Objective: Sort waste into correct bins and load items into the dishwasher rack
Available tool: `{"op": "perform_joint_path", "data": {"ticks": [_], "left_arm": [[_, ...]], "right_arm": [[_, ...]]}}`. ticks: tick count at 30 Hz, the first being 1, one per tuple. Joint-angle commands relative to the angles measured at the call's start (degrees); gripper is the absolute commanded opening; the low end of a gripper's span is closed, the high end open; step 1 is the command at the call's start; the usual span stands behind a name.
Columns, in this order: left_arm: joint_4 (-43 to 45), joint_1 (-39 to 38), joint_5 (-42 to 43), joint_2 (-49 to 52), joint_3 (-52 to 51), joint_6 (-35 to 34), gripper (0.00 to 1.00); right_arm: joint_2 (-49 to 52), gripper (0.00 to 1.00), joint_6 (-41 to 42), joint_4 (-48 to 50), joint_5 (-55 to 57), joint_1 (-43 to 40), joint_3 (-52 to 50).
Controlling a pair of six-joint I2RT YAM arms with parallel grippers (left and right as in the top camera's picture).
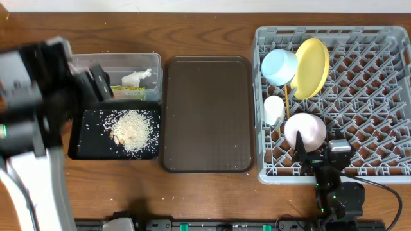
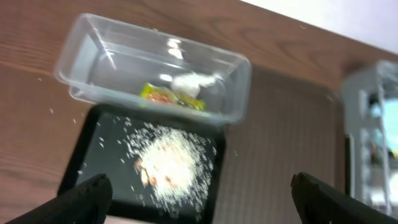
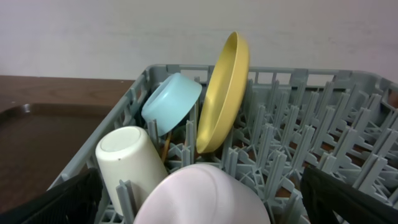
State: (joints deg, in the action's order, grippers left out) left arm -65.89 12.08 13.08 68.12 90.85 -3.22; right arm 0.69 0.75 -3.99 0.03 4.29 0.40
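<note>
The clear tub point(image 1: 96, 64) holds the white tissue point(image 1: 141, 77) and the yellow-green wrapper point(image 1: 126, 92). The black tray point(image 1: 90, 149) in front of it holds the rice heap point(image 1: 131, 128). My left gripper point(image 2: 199, 208) is open and empty, above the black tray's far side; it is blurred in the overhead view point(image 1: 97, 83). The grey rack point(image 1: 372, 96) holds the blue bowl point(image 1: 279, 65), yellow plate point(image 1: 311, 67), white cup point(image 1: 274, 109), chopsticks point(image 1: 287, 96) and white bowl point(image 1: 305, 130). My right gripper point(image 3: 205, 208) is open, its fingers either side of the white bowl point(image 3: 205, 196).
The large brown serving tray point(image 1: 207, 115) lies between the bins and the rack. The rack's right half has only bare pegs. The left arm's body point(image 1: 32, 109) covers the table's left edge.
</note>
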Motion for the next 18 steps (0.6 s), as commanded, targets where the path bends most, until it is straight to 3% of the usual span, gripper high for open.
{"op": "perform_joint_path", "data": {"ticks": [1, 7, 18], "left_arm": [[-0.26, -3.26, -0.52, -6.95, -5.25, -0.31, 0.95], [9.11, -11.08, -0.48, -24.26, -21.44, -0.57, 0.95], [43.95, -13.92, 1.44, -56.0, -61.16, -3.13, 0.95]], "right_arm": [[-0.42, 0.99, -0.83, -0.17, -0.31, -0.9, -0.11], [-0.42, 0.99, -0.83, -0.17, -0.31, -0.9, -0.11], [-0.42, 0.99, -0.83, -0.17, -0.31, -0.9, -0.11]]}}
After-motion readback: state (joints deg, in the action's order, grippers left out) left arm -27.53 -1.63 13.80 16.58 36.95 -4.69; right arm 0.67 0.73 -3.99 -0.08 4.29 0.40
